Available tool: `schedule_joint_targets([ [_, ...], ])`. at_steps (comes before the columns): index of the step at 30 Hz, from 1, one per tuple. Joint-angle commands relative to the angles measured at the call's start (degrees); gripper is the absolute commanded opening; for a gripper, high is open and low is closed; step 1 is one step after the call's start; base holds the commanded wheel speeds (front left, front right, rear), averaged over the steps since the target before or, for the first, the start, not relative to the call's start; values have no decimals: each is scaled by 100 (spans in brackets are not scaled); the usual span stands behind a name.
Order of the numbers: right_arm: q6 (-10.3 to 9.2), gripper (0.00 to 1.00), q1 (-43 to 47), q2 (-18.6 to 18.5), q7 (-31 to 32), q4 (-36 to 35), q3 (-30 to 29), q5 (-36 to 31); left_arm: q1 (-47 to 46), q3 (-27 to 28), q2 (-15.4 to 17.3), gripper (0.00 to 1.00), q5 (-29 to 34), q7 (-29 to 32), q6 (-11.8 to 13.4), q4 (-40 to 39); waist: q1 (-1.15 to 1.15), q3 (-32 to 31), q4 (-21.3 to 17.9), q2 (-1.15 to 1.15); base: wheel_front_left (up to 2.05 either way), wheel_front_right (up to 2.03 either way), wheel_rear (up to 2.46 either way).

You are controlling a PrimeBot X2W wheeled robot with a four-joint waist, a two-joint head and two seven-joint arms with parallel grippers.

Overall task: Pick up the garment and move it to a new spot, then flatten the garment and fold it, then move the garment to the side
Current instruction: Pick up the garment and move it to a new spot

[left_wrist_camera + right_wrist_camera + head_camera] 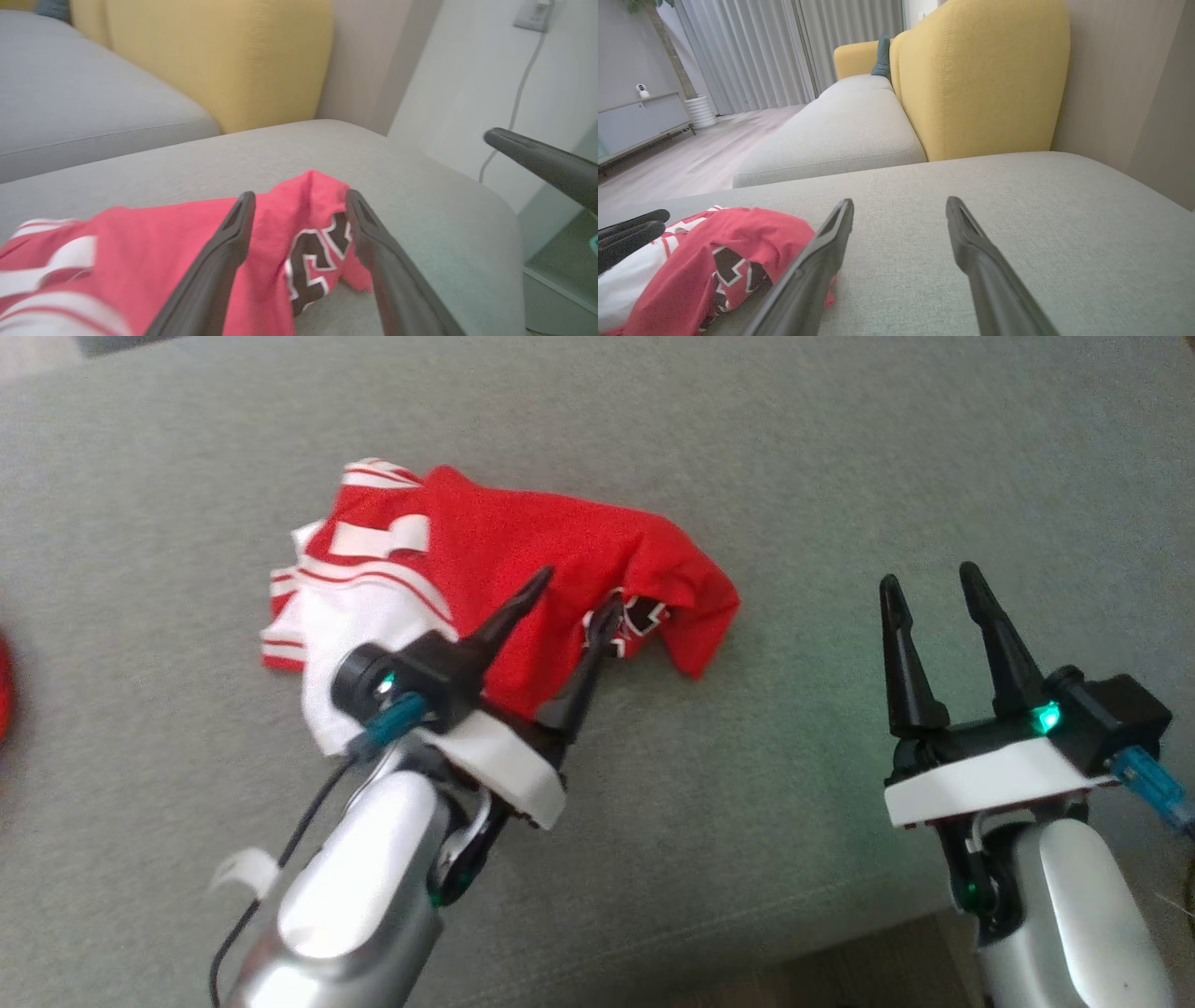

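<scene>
The garment (523, 541) is a red jersey with white striped sleeves and black lettering, lying crumpled on the grey couch cushion (840, 448). My left gripper (579, 588) hovers low over its near right part, open, with its fingers straddling the red cloth. In the left wrist view the garment (154, 233) bunches up between and behind the spread fingers of the left gripper (300, 196). My right gripper (929, 575) stands open over bare cushion, well to the right of the jersey. In the right wrist view the garment (738, 233) lies left of the right gripper (900, 201).
A yellow backrest (980, 70) rises behind the cushion, with a second grey seat (840, 126) beyond it. The cushion's front edge and the floor (840, 971) are at the bottom right. A red object (3, 681) shows at the left edge. A wall socket with cable (530, 14) hangs on the wall.
</scene>
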Motion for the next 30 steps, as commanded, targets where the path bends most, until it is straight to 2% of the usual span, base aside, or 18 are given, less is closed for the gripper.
schedule_joint_targets([
  [1,-5,100,-17,-14,43,-178,84,-40,-21,267,103,100,-65,-61,82,-216,0,-255,279,0,0,0,0],
  [9,-5,100,122,-14,293,-240,77,-193,478,1212,501,100,-376,-205,645,-485,0,-663,832,0,0,0,0],
  [15,-5,100,260,-14,434,-264,34,-281,971,1858,861,100,-484,-235,895,-720,0,-885,1113,0,0,0,0],
  [21,-5,100,351,-14,514,-269,5,-327,1391,2152,1002,100,-469,-239,995,-962,0,-1009,1212,0,0,0,0],
  [30,-5,100,611,-14,625,-219,-71,-400,1960,2246,1005,100,-347,-240,1001,-1235,0,-1308,1227,0,0,0,0],
])
